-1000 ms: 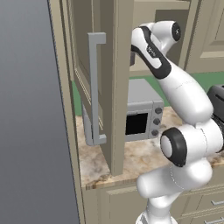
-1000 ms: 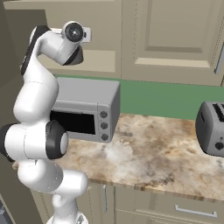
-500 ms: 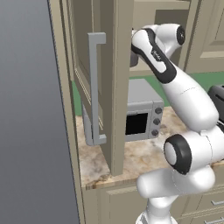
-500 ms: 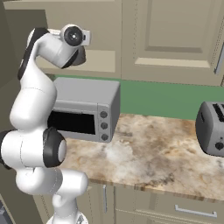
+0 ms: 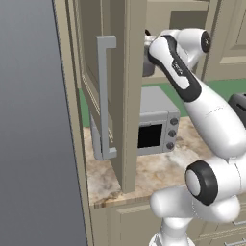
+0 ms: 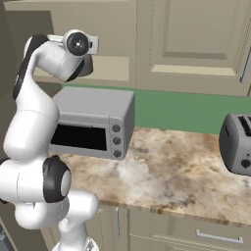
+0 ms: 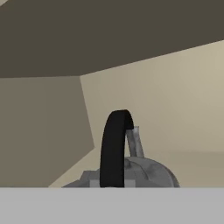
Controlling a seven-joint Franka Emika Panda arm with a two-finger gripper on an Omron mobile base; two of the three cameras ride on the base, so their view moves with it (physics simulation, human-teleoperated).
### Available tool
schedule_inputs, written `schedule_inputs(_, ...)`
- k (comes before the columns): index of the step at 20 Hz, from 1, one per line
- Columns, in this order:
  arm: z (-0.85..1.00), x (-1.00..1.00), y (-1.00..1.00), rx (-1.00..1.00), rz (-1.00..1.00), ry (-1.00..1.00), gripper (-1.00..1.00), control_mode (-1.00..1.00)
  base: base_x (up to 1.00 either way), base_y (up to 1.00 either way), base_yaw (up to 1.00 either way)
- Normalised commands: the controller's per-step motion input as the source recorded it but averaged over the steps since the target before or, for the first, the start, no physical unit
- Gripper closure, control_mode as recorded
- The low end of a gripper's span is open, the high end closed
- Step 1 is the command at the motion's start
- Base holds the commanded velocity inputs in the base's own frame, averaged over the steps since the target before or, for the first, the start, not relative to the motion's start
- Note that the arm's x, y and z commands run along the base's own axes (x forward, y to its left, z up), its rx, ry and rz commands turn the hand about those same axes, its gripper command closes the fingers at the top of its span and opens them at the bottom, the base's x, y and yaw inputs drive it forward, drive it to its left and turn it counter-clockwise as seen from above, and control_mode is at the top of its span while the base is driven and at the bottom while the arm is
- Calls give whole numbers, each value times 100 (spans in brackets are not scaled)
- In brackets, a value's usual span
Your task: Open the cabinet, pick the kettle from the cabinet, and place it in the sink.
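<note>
The cabinet [image 5: 126, 96] is open, its door swung out toward me with the long grey bar handle [image 5: 103, 96] on its face. My gripper [image 5: 149, 54] reaches into the cabinet just past the door's edge. In the hand view the kettle [image 7: 146, 173] sits very close, dark grey, with its black arched handle [image 7: 114, 148] rising from the exact spot where my fingertips lie. The fingertips themselves are hidden. The gripper is shut on that handle. The sink is out of view.
A grey toaster oven [image 6: 93, 122] stands on the speckled counter [image 6: 171, 171] right under the cabinet. A dark toaster [image 6: 238, 142] is at the far right. The open door and a tall grey panel [image 5: 33, 144] close off the left side.
The jaws have drawn the kettle back toward the cabinet's front. The wrist has shifted slightly; the door and the counter things have not moved.
</note>
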Motion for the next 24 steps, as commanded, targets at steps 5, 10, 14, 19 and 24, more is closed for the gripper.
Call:
schedule_inputs(5, 13, -42, 0, 0, 0, 1, 100, -100, 0, 0, 0)
schedule_inputs(10, 11, -51, -4, 0, -5, 1, 100, -100, 0, 0, 0)
schedule_inputs(14, 6, -64, -13, 0, -2, 0, 100, -100, 0, 0, 0)
schedule_inputs(19, 2, -73, -17, 0, 0, -7, 100, -100, 0, 0, 0)
schedule_inputs(24, 2, -75, -15, 0, 0, -5, 100, -100, 0, 0, 0)
